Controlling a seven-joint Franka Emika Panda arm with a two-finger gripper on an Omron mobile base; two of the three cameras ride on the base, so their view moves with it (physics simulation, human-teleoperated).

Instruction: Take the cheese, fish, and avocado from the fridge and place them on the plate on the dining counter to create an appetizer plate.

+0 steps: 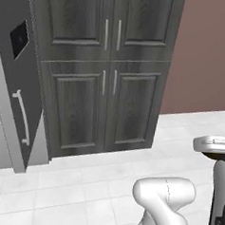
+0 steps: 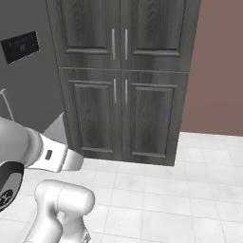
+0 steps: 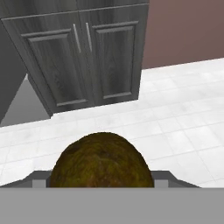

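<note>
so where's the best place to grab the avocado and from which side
Across its widest middle, one finger on each flank. The avocado is a rounded ball with no handle or flat face, so an off-centre grip would likely squeeze it out. In the hand view the pincer holds it that way, coming from behind it.

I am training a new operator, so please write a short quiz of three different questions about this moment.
1. True or false: the avocado sits between the gripper fingers.
2. The tall dark cupboard has its doors: A) open, B) shut, C) removed?
3. Fill in: the fridge stands to the ____ of the cupboard in the left base view.

Key: 1 true. 2 B. 3 left.
</note>
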